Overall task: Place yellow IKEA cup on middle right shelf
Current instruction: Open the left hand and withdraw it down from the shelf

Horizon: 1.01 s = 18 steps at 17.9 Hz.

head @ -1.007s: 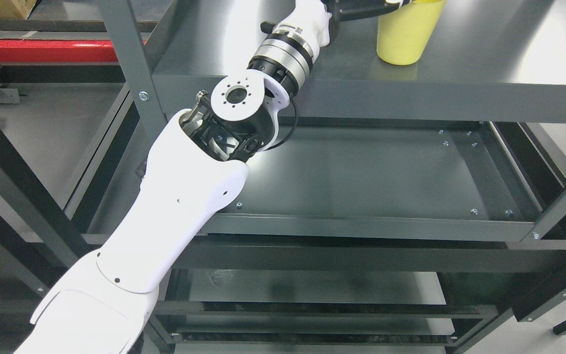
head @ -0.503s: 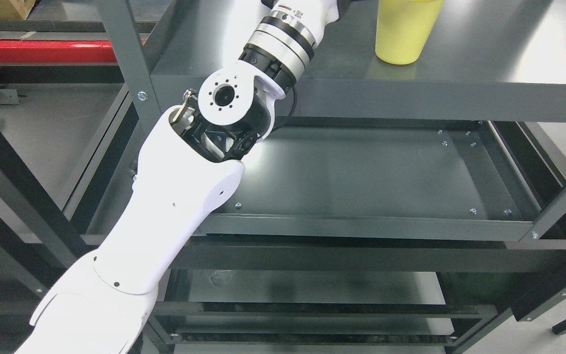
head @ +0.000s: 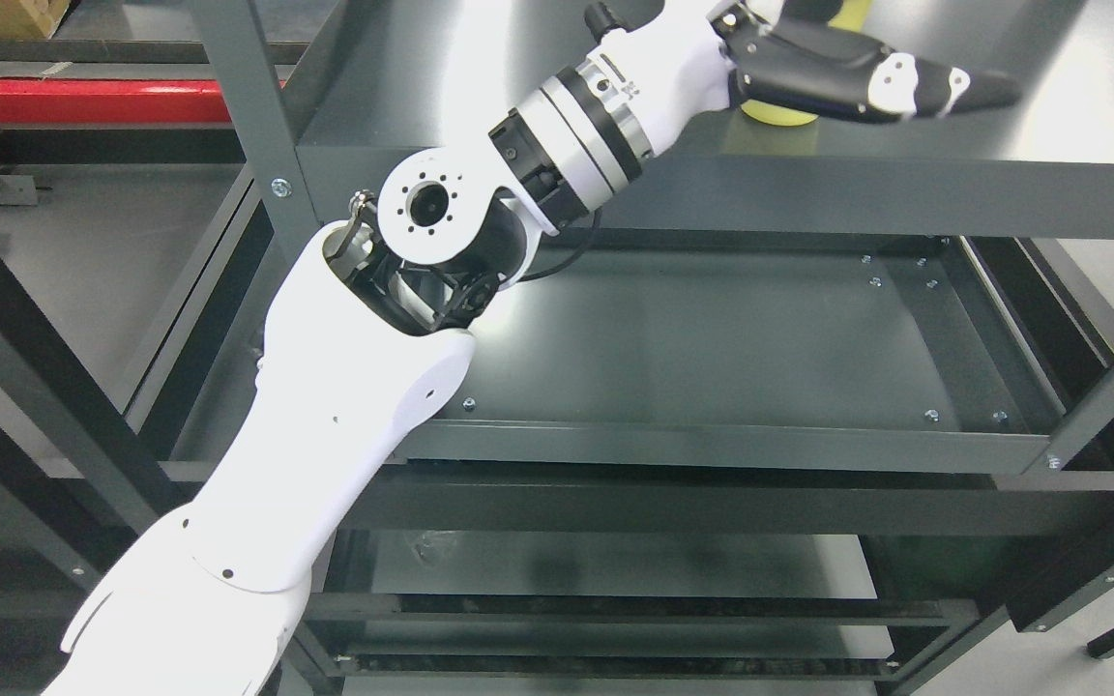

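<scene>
**Left hand stretched across the cup on the upper shelf**

A dark grey metal shelving unit (head: 750, 198) fills the view, with grey uprights at its corners, a red beam (head: 83, 100) behind it at the upper left and pale floor showing at the far right. 3 levels can be seen: an upper shelf (head: 1050, 126) along the top of the picture, a recessed tray-like shelf (head: 712, 348) below it, and a lower shelf (head: 615, 565) near the bottom edge.

The left arm (head: 344, 387) comes in from the lower left corner, its white casing rising to an exposed joint beside the front left upright, then a ringed metal wrist that reaches over the front edge of the upper shelf. The left hand (head: 847, 77) lies above that shelf with its dark fingers (head: 944, 85) extended toward the right, nearly straight and not wrapped around anything visible.

The yellow cup (head: 781, 113) stands on the upper shelf, close to its front edge and right of its middle. Only a sliver of its base and a bit of its wall near the top edge show; the hand covers the rest. Whether the hand touches the cup cannot be told.

The recessed shelf shows only its screw heads and a bright glare near the arm's joint.
</scene>
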Tool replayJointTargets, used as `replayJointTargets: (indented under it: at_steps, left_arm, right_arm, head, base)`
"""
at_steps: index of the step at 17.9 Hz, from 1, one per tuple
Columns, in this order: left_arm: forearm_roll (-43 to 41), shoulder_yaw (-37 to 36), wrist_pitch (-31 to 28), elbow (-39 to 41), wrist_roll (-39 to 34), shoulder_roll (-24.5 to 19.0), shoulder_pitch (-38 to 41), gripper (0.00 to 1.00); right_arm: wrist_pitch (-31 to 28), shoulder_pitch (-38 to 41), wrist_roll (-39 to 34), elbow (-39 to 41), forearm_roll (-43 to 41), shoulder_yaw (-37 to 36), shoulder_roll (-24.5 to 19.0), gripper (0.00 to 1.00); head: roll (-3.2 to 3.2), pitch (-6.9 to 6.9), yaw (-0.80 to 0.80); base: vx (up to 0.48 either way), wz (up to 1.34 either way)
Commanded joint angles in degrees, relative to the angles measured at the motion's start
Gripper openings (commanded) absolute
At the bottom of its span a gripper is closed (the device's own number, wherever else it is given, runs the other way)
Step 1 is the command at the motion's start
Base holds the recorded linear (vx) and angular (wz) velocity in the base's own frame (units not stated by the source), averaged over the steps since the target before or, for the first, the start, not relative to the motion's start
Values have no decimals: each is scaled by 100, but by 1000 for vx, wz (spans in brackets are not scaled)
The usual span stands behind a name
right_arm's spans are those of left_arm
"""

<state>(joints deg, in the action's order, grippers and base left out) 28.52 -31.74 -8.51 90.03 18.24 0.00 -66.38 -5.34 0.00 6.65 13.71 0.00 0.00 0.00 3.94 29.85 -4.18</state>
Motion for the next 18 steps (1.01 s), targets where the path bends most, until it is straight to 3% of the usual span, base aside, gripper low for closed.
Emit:
replayJointTargets:
  at_steps: [1, 5, 18]
  left_arm:
    - [57, -604, -28, 129, 286, -100, 90, 96]
    - [145, -1281, -54, -46, 268, -100, 256, 96]
    - [251, -2354, -54, -249, 277, -100, 1328, 96]
  right_arm:
    - [-2, 79, 3, 0, -141, 97, 100, 99]
    - [-2, 79, 3, 0, -141, 97, 100, 99]
    - [-2, 79, 3, 0, -141, 97, 100, 99]
  head:
    - [0, 0, 0]
    - [0, 0, 0]
    - [0, 0, 0]
  base:
    - [0, 0]
    - [0, 0]
    - [0, 0]
